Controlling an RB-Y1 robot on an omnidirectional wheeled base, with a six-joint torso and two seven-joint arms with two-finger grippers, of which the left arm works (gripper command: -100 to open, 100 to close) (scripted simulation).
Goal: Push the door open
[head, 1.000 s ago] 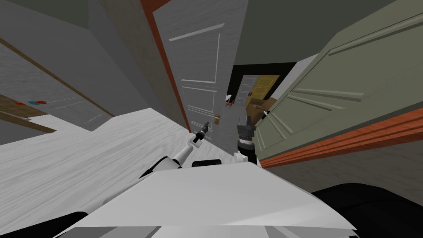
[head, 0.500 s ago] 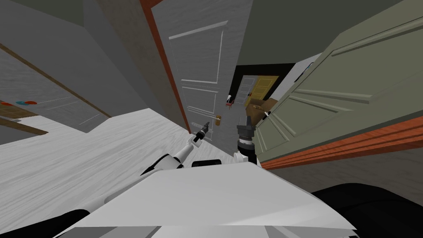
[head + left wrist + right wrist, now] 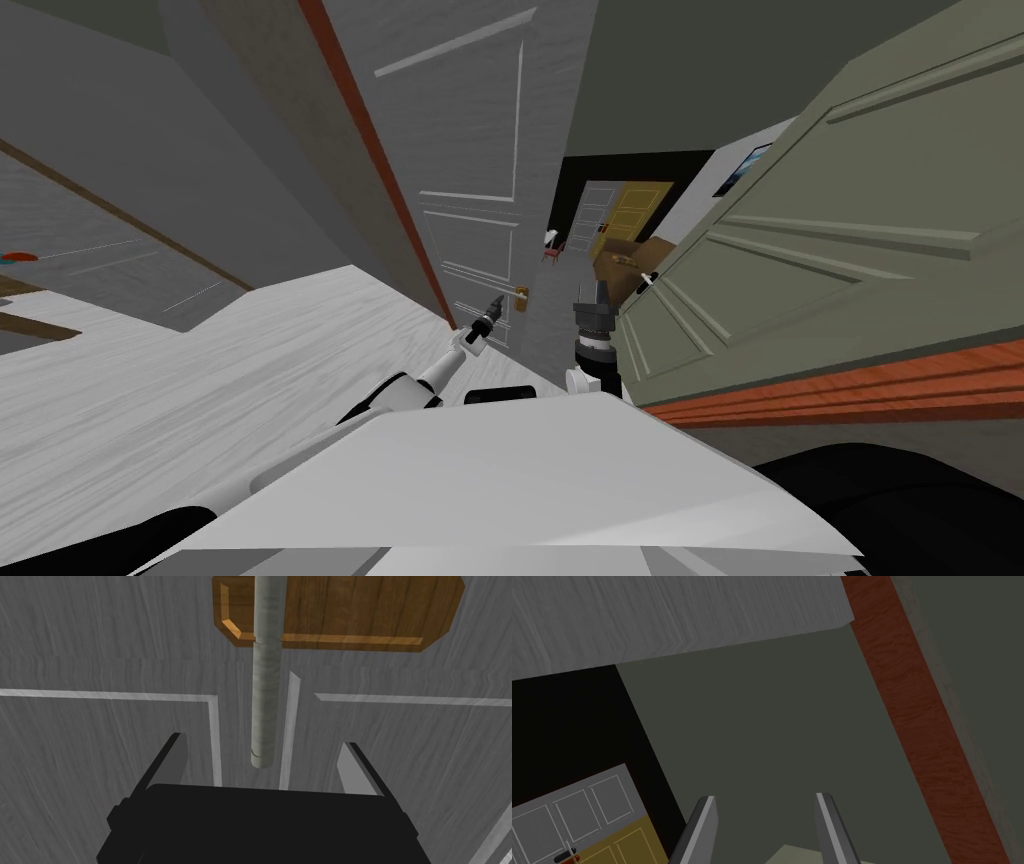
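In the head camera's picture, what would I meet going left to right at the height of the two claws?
Pale floor, left gripper, brown handle plate, right gripper, olive-green door.

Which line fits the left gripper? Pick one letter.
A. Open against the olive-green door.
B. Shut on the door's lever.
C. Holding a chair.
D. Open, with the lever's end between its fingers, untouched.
D: in the left wrist view the left gripper stands open with a finger on either side of the grey lever, which runs out from a wooden plate on the grey door. Neither finger touches it.
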